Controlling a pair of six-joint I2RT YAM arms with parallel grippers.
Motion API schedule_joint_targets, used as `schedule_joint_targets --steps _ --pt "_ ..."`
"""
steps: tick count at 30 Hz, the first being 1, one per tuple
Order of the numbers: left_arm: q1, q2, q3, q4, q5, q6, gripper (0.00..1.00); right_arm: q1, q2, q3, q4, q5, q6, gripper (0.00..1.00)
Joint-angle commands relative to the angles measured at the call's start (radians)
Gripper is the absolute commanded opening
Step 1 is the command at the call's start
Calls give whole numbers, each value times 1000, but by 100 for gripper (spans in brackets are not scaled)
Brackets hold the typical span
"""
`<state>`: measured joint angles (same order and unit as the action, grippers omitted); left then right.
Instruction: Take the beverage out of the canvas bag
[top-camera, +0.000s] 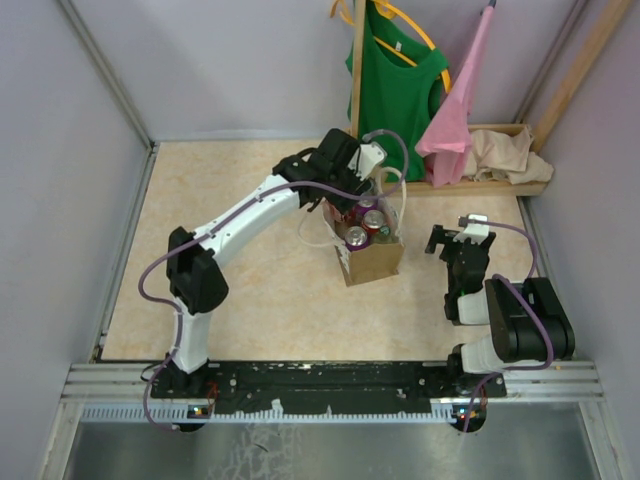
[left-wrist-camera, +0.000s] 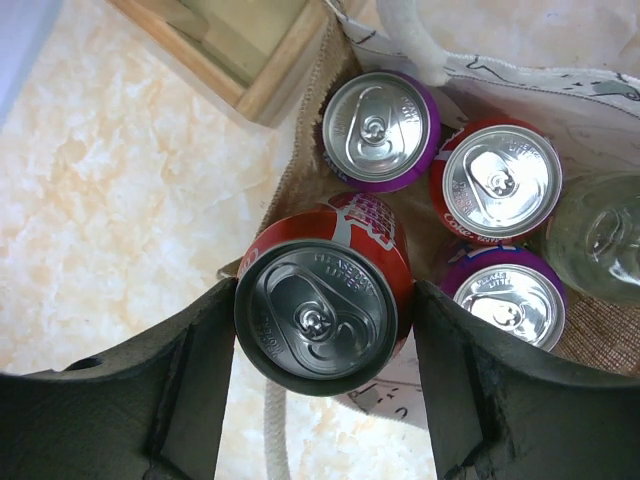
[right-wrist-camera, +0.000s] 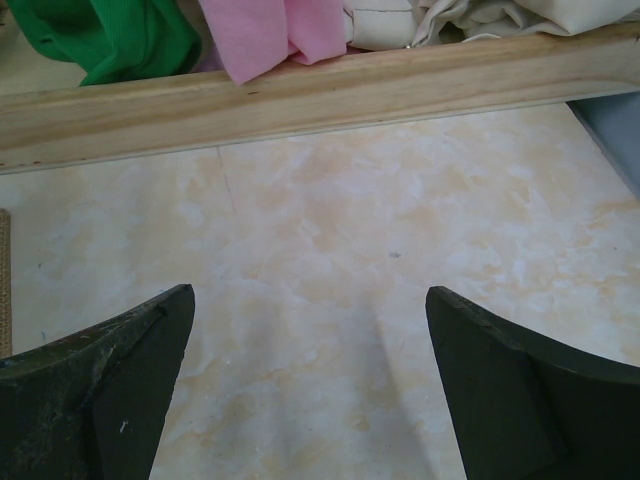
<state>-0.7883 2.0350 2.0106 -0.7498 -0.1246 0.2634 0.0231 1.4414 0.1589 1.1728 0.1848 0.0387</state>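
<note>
The canvas bag stands mid-table, tan-brown, with white rope handles. In the left wrist view its burlap wall frames several cans: a purple one, a red one, another purple one, and a clear glass item. My left gripper is shut on a red beverage can with a dark top, held raised at the bag's rim; both fingers touch its sides. In the top view the left gripper is over the bag. My right gripper is open and empty over bare table, right of the bag.
A wooden rack at the back right carries a green shirt, a pink cloth and a beige cloth heap. Its beam lies just ahead of the right gripper. Grey walls enclose the table.
</note>
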Motion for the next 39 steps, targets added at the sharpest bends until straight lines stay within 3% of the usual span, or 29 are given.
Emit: schedule_joint_targets --steps 1,12,22,28,39 --pt "11 -120 71 91 -51 54 0 -2 1 21 43 0 8 99" --pt "32 -164 122 119 -134 94 0 -2 1 21 42 0 9 99" --pt "164 -232 99 159 -164 82 0 -2 1 21 43 0 8 99" --pt "304 -241 -41 210 -115 1 0 -3 1 21 43 0 8 99" --pt "443 -233 -340 526 -107 -151 0 -1 1 21 43 0 7 99"
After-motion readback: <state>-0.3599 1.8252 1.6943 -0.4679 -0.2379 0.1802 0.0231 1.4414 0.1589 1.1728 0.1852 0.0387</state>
